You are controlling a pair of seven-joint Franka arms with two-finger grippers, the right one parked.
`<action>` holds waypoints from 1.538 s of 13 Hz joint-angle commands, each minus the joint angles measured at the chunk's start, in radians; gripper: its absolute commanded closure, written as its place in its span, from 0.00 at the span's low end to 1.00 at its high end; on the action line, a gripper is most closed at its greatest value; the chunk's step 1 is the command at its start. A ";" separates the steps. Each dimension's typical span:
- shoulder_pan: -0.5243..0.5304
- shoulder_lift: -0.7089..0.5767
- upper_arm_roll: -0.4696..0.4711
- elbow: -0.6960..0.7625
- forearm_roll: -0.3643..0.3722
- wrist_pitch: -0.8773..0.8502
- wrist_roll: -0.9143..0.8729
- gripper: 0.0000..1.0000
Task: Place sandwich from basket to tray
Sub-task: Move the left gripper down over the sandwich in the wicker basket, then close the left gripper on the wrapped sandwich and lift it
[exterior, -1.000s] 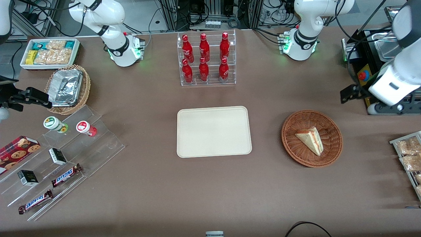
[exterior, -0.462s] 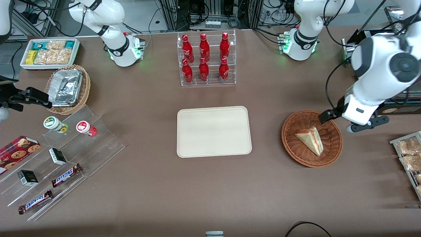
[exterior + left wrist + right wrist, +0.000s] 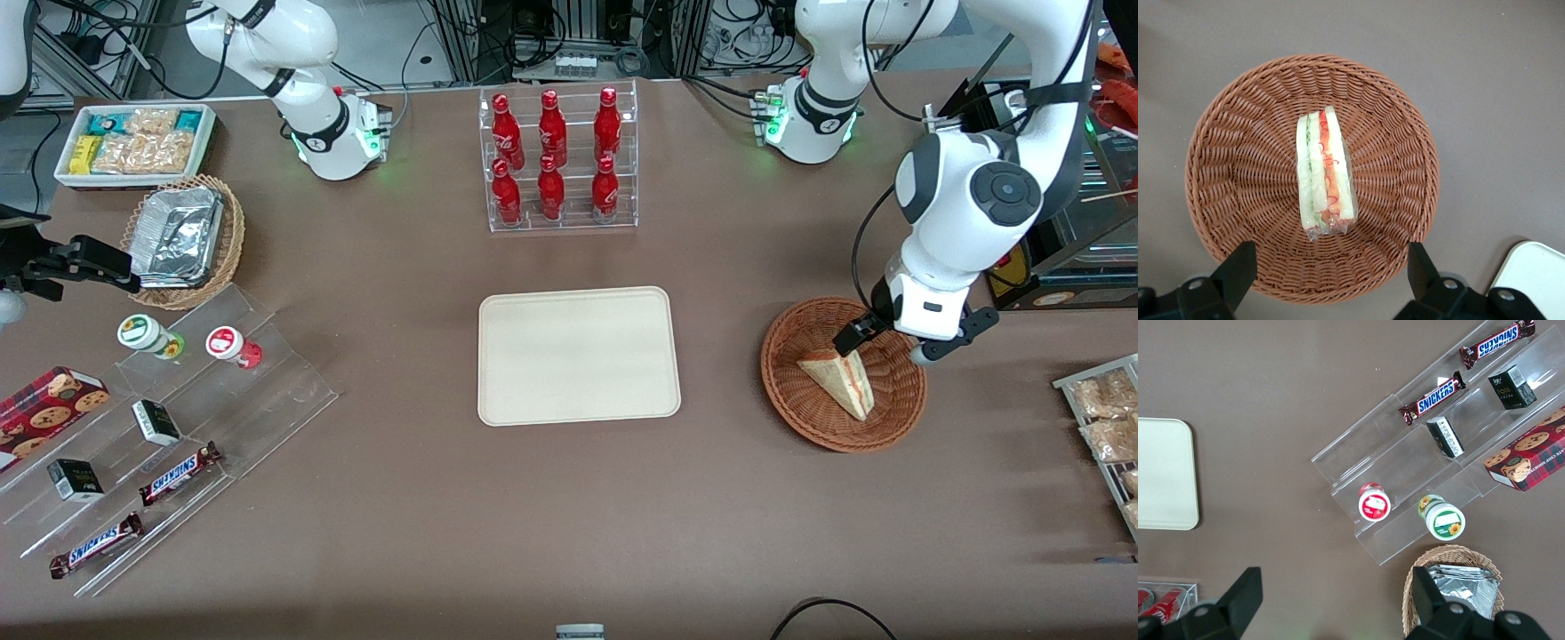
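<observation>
Brown desk (image 3: 622, 498) in the front view: the black pincer (image 3: 880, 342) hangs over the round reddish-brown wicker basket (image 3: 805, 404), well above the pale triangular sandwich wedge (image 3: 840, 378) inside; the cream rectangular tray (image 3: 578, 356) lies well apart. Wrist view: the pincer (image 3: 1328, 267) is spread wide, both fingers (image 3: 1238, 267) clear of the sandwich (image 3: 1325, 173) in the basket (image 3: 1238, 173).

Bright, even overhead light; soft shadows; sharp focus; foil glare.
</observation>
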State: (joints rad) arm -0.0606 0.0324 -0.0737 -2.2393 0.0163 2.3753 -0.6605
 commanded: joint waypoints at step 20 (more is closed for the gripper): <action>0.027 0.198 0.000 0.051 0.020 0.097 -0.065 1.00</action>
State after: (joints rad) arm -0.0316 0.2461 -0.0640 -2.2369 0.0164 2.5521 -0.7006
